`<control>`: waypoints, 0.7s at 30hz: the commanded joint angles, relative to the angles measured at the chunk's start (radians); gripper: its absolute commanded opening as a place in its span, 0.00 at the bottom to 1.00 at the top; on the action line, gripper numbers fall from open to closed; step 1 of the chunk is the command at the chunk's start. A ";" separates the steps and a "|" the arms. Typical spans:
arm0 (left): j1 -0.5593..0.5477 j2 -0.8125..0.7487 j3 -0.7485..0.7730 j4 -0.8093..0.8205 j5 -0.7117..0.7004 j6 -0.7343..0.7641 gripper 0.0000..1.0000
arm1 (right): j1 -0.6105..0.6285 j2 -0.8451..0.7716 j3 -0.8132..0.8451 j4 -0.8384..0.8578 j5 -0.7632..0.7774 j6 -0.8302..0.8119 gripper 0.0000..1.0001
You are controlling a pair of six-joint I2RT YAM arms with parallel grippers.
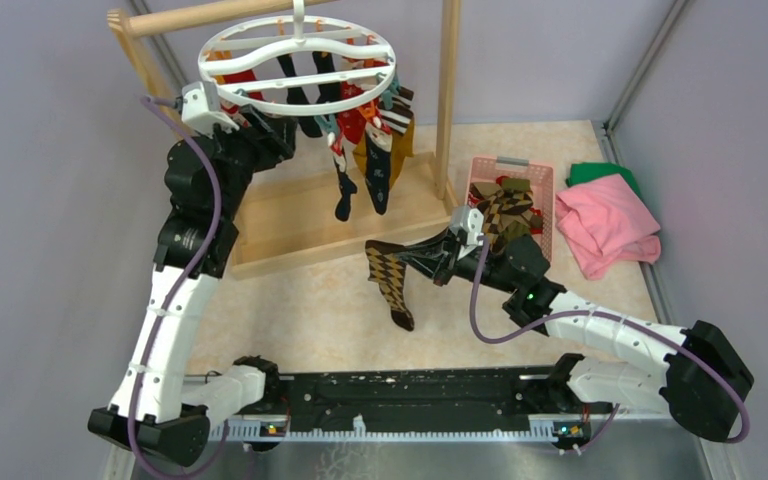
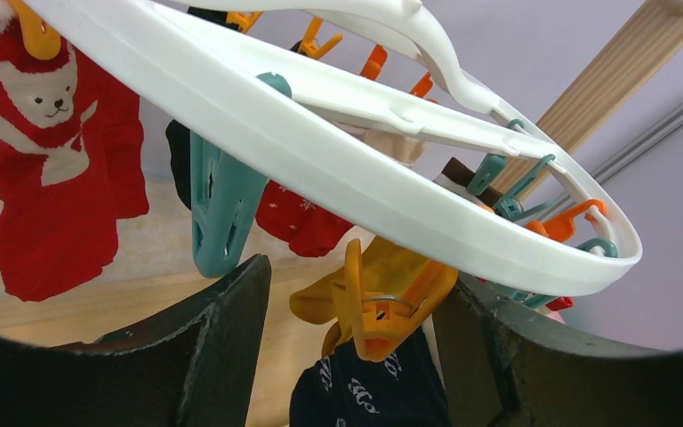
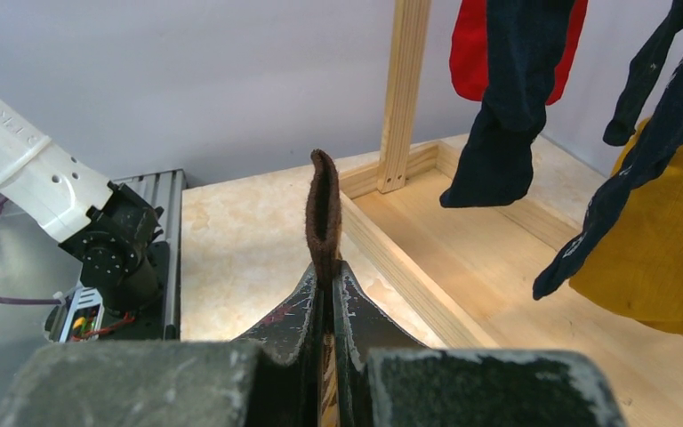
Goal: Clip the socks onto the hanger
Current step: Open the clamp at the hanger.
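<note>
The white ring hanger (image 1: 297,55) hangs from the wooden rack's bar with several socks (image 1: 360,150) clipped under it. My left gripper (image 1: 260,132) is up at the ring's near-left side, open. In the left wrist view its fingers (image 2: 222,338) straddle an empty orange clip (image 2: 387,302) in front of a navy patterned sock (image 2: 369,391); the right finger is close against the clip and the left one stands apart. My right gripper (image 1: 447,252) is shut on a brown argyle sock (image 1: 390,280) that dangles over the table in front of the rack. Its cuff (image 3: 323,213) sticks up between the closed jaws.
The wooden rack has a base tray (image 1: 300,215) and an upright post (image 1: 448,90). A pink basket (image 1: 540,205) with more socks stands to the right, beside a pink cloth (image 1: 605,225) and a green cloth (image 1: 600,172). A free teal clip (image 2: 222,209) and a red bear sock (image 2: 49,151) hang close by.
</note>
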 commanded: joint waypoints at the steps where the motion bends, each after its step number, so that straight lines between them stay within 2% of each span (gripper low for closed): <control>1: 0.004 -0.024 -0.027 0.104 -0.005 -0.027 0.71 | -0.010 -0.013 0.004 0.050 -0.011 0.011 0.00; 14: 0.004 -0.075 -0.073 0.172 0.013 0.014 0.69 | -0.009 -0.003 0.004 0.059 -0.018 0.020 0.00; 21: 0.004 -0.070 -0.087 0.206 0.019 0.017 0.65 | -0.010 -0.004 0.004 0.058 -0.020 0.020 0.00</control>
